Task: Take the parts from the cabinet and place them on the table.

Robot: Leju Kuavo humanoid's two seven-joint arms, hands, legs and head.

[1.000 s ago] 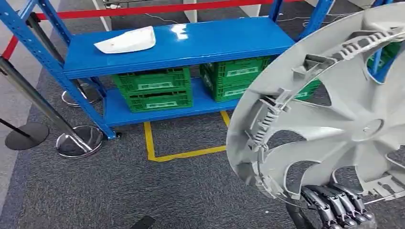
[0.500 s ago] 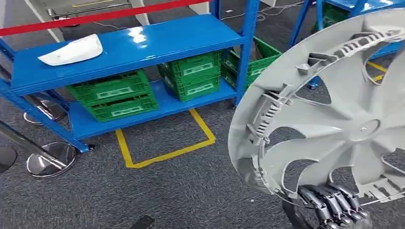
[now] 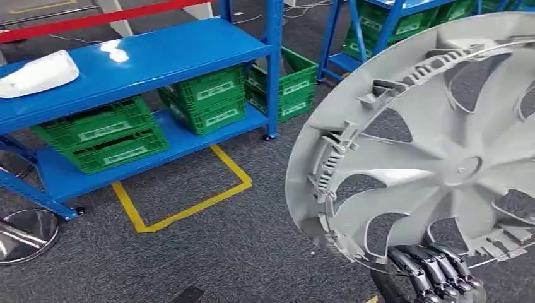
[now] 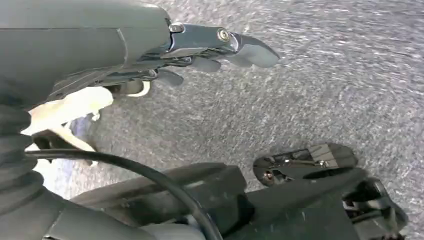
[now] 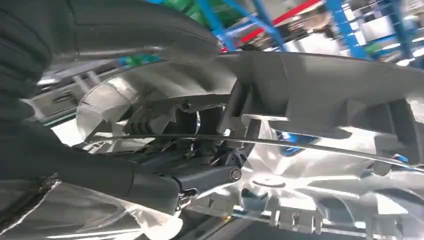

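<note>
A large grey wheel cover (image 3: pixel 441 151) stands on edge at the right of the head view, its inner side with clips facing me. My right hand (image 3: pixel 435 273) grips its lower rim from below, dark fingers curled over the edge. The right wrist view looks close along the wheel cover (image 5: pixel 320 95), with my right hand (image 5: pixel 165 175) against its rim and wire ring. A white moulded part (image 3: pixel 36 73) lies on the top shelf of the blue cabinet (image 3: pixel 170 53) at the far left. My left hand (image 4: pixel 200 55) hangs above grey carpet, fingers stretched out, holding nothing.
Green crates (image 3: pixel 98 132) (image 3: pixel 205 98) sit on the cabinet's lower shelf. A second blue rack with green crates (image 3: pixel 397 25) stands at the back right. Yellow floor tape (image 3: pixel 183 205) marks the carpet before the cabinet. A chrome post base (image 3: pixel 25 233) sits at the left.
The whole picture has slid left, so the camera has turned right; a second rack has come into view. The wheel cover stays in my right hand's grip.
</note>
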